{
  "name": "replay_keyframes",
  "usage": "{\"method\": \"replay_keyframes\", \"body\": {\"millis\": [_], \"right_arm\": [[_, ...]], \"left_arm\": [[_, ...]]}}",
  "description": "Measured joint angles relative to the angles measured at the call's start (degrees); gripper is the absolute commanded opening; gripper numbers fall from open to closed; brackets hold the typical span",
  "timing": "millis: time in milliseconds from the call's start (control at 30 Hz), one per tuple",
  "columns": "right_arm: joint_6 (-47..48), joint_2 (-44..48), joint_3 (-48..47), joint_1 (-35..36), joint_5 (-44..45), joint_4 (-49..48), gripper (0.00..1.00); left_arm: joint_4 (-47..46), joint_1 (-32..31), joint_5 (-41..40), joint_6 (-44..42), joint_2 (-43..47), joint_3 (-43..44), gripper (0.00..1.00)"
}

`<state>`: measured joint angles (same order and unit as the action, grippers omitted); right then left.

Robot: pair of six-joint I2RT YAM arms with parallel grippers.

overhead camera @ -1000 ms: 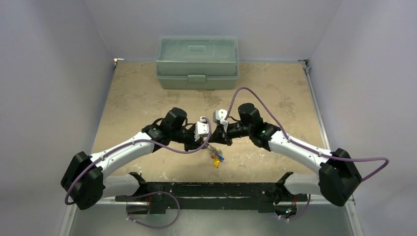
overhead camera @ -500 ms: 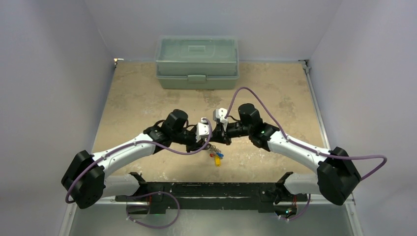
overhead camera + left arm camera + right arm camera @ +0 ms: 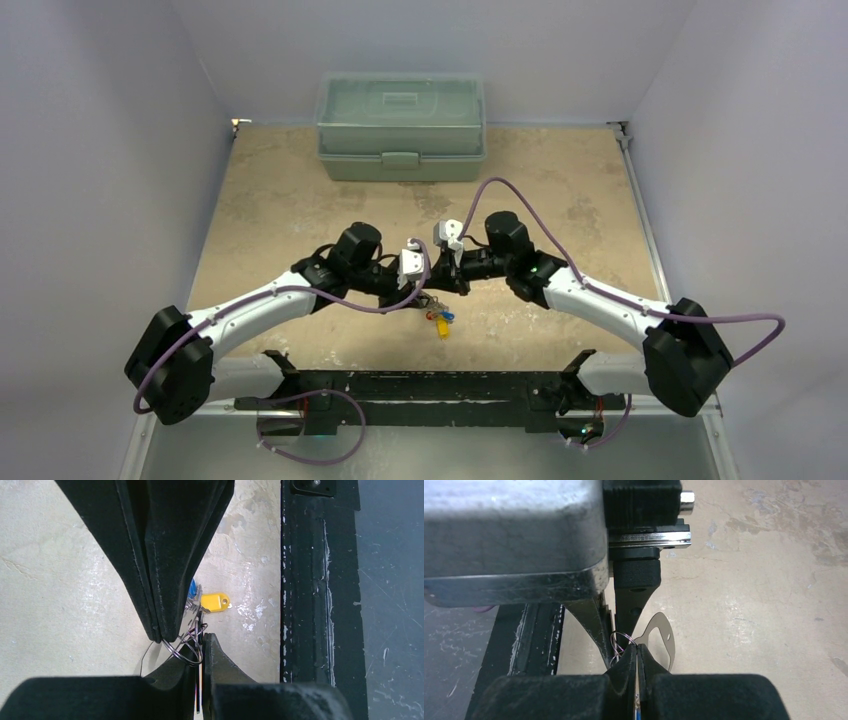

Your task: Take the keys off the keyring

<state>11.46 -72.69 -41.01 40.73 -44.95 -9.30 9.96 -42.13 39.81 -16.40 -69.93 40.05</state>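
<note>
Green box (image 3: 400, 125) stands well behind; left claw (image 3: 161, 635) and right claw (image 3: 636, 652) clamp the keys (image 3: 438, 320).

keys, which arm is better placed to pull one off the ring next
Right, probably: the right claw is shut on a thin wire loop beside a silvery key, ready to tug it away, while the left claw, shut on the keys near the yellow tag, anchors.

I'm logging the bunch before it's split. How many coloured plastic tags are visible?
3. In the top view the yellow tag hangs lowest, the blue tag up-right of it, the red tag up-left. More may be hidden among the keys.
</note>
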Motion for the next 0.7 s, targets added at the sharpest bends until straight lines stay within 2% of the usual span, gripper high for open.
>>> {"method": "replay_keyframes", "body": {"millis": [200,367,700], "right_arm": [[0.39,0.04,0.37,-0.55,0.87,-0.61,0.00],[4.39,0.79,0.37,-1.20,0.90,0.42,0.00],[12.20,2.80,-0.13,-1.79,0.74,5.44,0.04]], "left_arm": [[1.60,0.87,0.72,0.70,0.35,0.00,0.00],[6.08,3.30,0.17,-1.36,1.49,1.03,0.00],[12.44,4.24,-4.42,-8.87,1.70,9.05,0.00]]}}
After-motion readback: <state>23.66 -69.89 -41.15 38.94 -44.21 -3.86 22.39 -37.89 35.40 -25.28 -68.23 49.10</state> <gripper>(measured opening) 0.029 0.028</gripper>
